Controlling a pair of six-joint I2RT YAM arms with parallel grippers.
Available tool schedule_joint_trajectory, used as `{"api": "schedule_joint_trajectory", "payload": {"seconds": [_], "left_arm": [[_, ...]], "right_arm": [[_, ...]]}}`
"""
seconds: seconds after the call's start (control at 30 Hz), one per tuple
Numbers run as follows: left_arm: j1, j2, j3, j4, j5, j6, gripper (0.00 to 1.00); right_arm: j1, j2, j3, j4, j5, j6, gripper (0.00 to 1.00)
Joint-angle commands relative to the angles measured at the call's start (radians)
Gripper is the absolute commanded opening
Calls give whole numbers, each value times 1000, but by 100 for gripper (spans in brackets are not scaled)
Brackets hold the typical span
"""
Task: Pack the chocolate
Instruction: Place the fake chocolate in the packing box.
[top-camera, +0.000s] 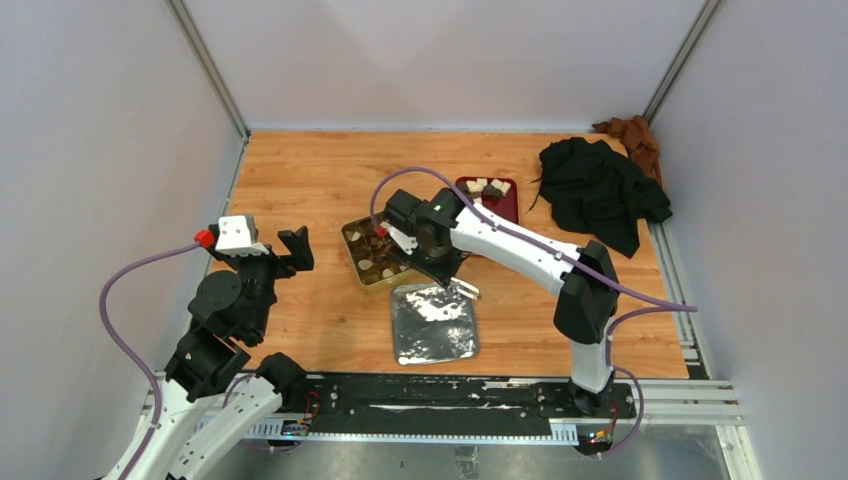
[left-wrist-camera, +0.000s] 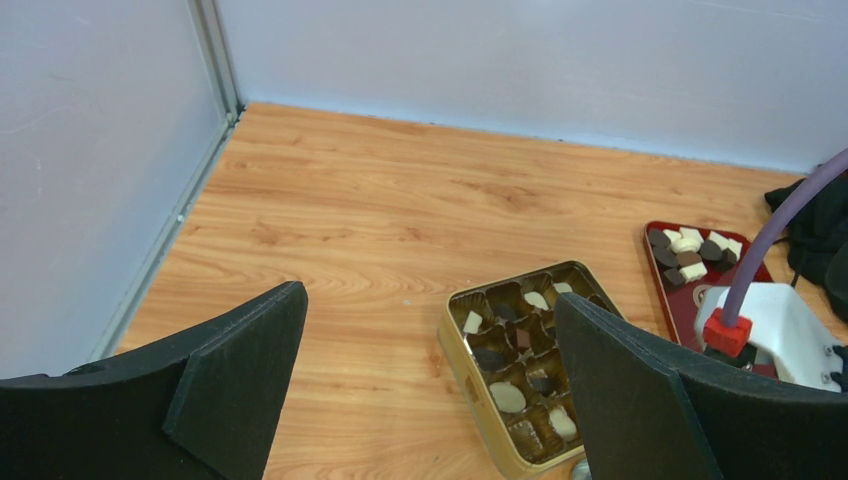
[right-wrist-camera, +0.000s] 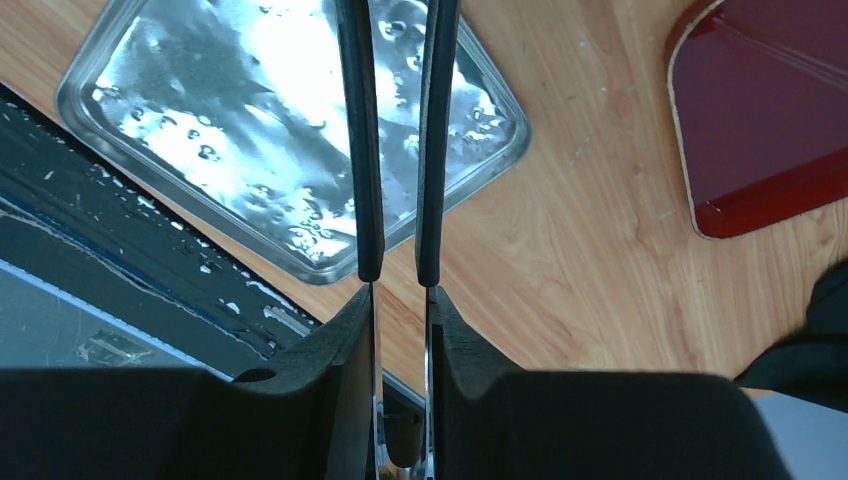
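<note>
Snugly, tongs in right end effector.

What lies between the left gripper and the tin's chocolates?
Only bare table, seen in the left wrist view, between the open left gripper and the chocolates in the gold tin.

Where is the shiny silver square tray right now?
The silver tray lies near the table's front edge, centre, just in front of the gold compartment tin, in the top view.
</note>
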Motion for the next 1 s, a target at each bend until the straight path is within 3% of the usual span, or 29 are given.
{"api": "schedule_joint_trajectory", "payload": {"seconds": [0.0,0.5,0.97], "left_arm": [[5,-9,-11,23,-17,-4,100],[5,-9,-12,24,-13,-4,100],[5,-12,-13,25,-10,-4,100]], "right_arm": [[41,32,56,-38,-15,-23,12],[95,157,172,-53,-70,-63,13],[111,184,171,-72,-78,-79,19]]}}
